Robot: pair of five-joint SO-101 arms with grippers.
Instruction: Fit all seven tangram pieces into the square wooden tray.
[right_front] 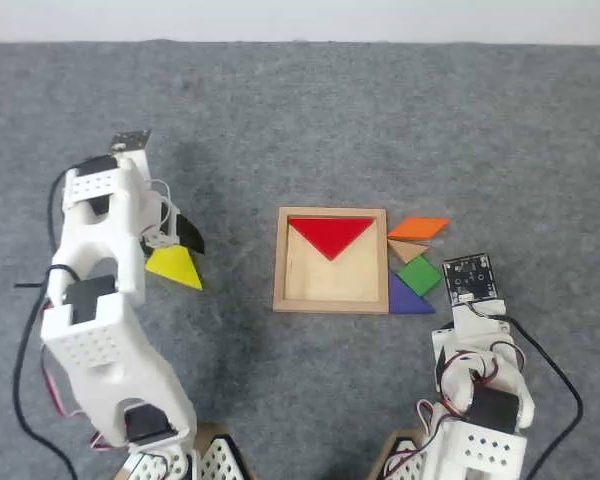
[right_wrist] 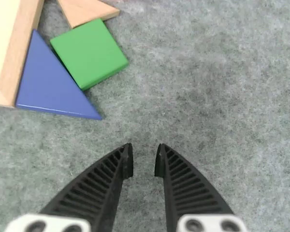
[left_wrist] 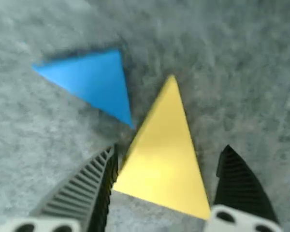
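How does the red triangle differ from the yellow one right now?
The red triangle lies inside the wooden tray, against its far edge; the yellow triangle lies on the grey mat left of the tray. The left gripper straddles the yellow triangle, open; no gripper is by the red one. Both are triangular tangram pieces.

A square wooden tray (right_front: 330, 307) lies near the middle of the grey tabletop (right_front: 280, 120). A red triangle (right_front: 330, 236) sits against its 12 o'clock side. Along the tray's 3 o'clock edge four pieces are lined up: an orange parallelogram (right_front: 418, 228), a tan triangle (right_front: 408, 250), a green square (right_front: 420, 274) and a purple triangle (right_front: 408, 298). At the tray's 9 o'clock, well apart, a yellow triangle (right_front: 176, 267) shows beside the left arm (right_front: 100, 260). The right arm (right_front: 480, 400) stands at the tray's 5 o'clock.
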